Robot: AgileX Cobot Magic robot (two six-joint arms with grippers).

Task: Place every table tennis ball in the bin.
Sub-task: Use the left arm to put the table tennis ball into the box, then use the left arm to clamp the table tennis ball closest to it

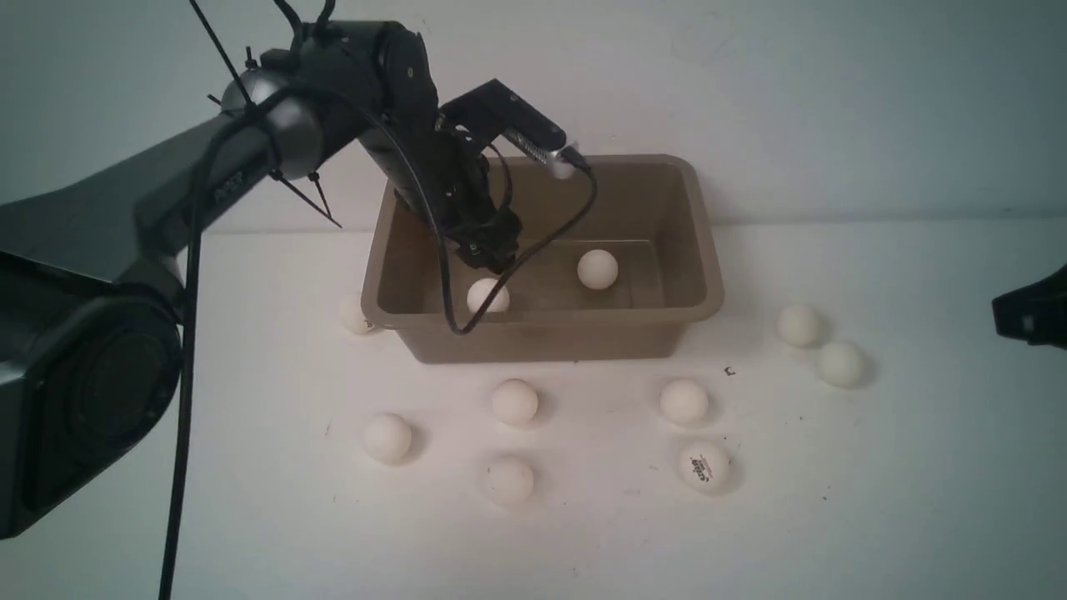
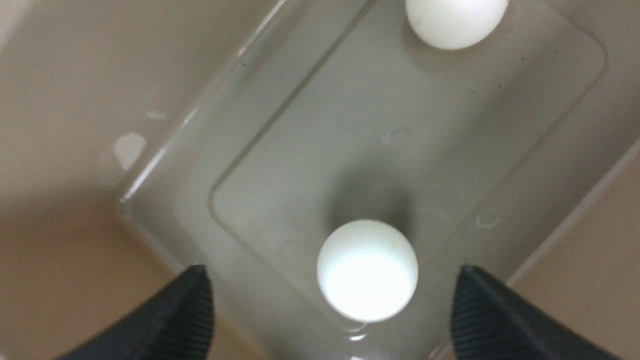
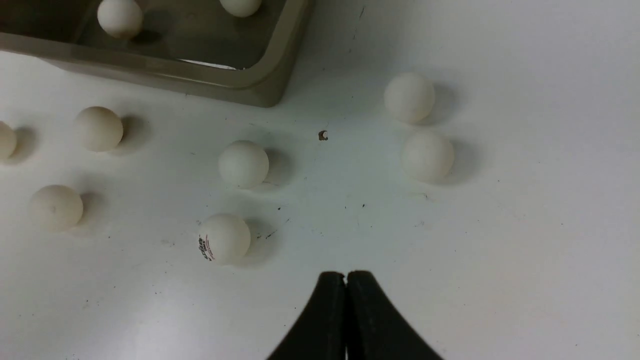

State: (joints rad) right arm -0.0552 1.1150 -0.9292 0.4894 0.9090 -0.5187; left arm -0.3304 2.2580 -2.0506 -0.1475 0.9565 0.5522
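Observation:
The taupe bin (image 1: 700, 250) stands at the back middle of the table. My left gripper (image 1: 490, 260) reaches down into it, jaws wide open. In the left wrist view a white table tennis ball (image 2: 367, 270) lies loose on the bin floor (image 2: 310, 150) between the open left gripper (image 2: 332, 274) fingers, touching neither. A second ball (image 1: 598, 269) rests further along the floor. Several more balls lie on the table outside, among them one with a printed logo (image 1: 704, 467) and a pair at the right (image 1: 799, 324). My right gripper (image 3: 346, 275) hovers shut and empty over bare table.
One ball (image 1: 358, 315) sits against the bin's left outer wall. Others (image 1: 514, 401) are spread in front of the bin. A black cable (image 1: 450, 300) from the left arm hangs over the bin's front rim. The right arm (image 1: 1034, 317) shows at the right edge.

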